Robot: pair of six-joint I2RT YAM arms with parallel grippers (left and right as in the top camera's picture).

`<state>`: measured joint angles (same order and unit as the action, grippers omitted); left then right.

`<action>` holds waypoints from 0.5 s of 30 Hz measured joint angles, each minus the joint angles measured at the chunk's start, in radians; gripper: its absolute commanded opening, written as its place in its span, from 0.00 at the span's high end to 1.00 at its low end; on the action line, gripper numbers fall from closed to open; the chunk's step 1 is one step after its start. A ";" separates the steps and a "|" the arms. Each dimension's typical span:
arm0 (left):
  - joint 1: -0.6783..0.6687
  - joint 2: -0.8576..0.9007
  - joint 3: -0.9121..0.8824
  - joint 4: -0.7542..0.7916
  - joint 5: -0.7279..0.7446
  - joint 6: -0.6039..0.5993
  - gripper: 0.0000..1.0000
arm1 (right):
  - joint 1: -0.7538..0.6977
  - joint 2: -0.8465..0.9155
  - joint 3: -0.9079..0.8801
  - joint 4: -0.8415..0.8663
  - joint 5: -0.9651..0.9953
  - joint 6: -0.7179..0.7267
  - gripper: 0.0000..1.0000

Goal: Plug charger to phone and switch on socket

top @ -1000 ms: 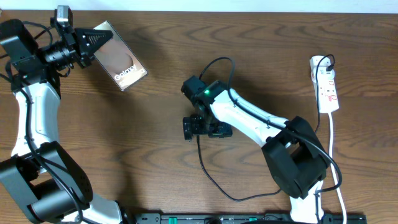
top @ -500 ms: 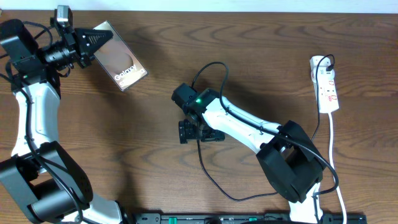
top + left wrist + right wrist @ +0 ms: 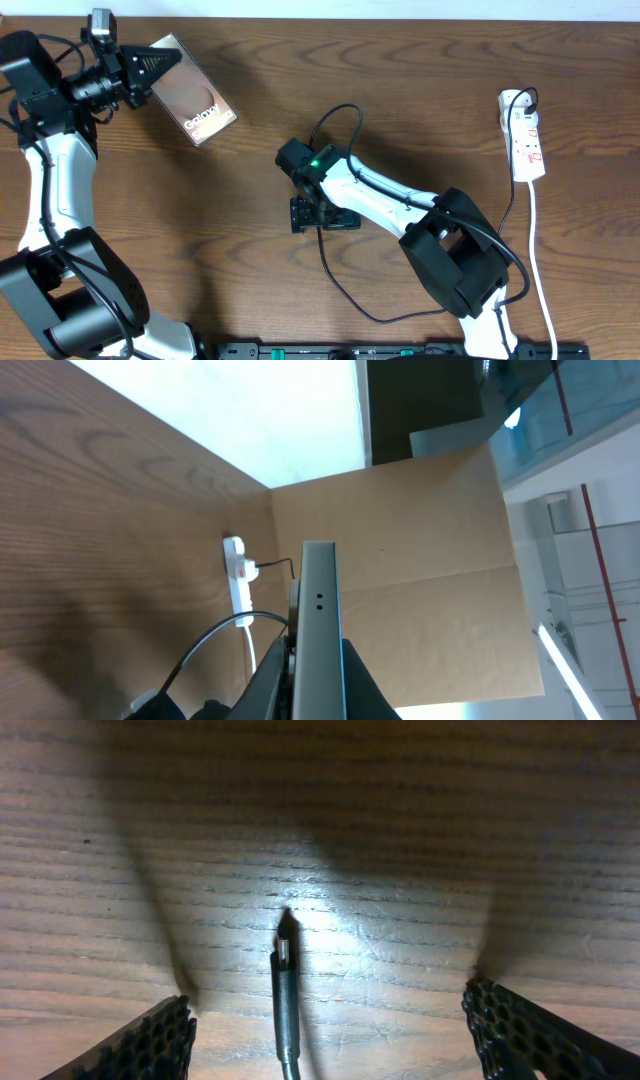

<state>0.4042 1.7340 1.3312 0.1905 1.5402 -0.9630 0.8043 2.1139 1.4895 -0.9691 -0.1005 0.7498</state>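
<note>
Where woodgrain [image 3: 420, 840] gleams, thin charger [image 3: 285, 990], flat phone [image 3: 195, 100]

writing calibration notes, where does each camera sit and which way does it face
Overhead: above the table, looking straight down; both arms, phone, charger, socket show.
Left wrist: on the left gripper, looking across the table along the edge-on phone towards the socket; its fingers show at the bottom.
Right wrist: on the right gripper, looking down at the wood and the charger's plug tip; both open fingers show.
Shared: overhead and left wrist both see the phone and socket.
</note>
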 measured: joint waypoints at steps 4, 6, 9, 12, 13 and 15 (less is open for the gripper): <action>0.000 0.000 0.000 0.000 0.000 0.003 0.93 | 0.000 0.000 0.000 -0.002 0.003 0.003 0.26; 0.000 0.000 0.000 0.000 0.000 0.003 0.93 | -0.001 0.000 0.000 -0.002 0.003 0.006 0.34; 0.000 0.000 0.000 0.000 0.000 0.003 0.93 | -0.001 0.000 0.000 -0.002 0.001 0.007 0.42; 0.000 0.000 0.000 0.000 0.000 0.003 0.93 | -0.001 0.000 0.000 -0.002 0.000 0.008 0.47; 0.000 0.000 0.000 0.000 0.000 0.003 0.92 | -0.001 0.000 0.000 -0.002 0.000 0.008 0.48; 0.000 0.000 0.000 0.000 0.000 0.003 0.93 | -0.001 0.000 0.000 -0.002 -0.001 0.008 0.49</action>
<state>0.4042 1.7340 1.3312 0.1905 1.5398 -0.9600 0.8036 2.1143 1.4891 -0.9710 -0.1013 0.7578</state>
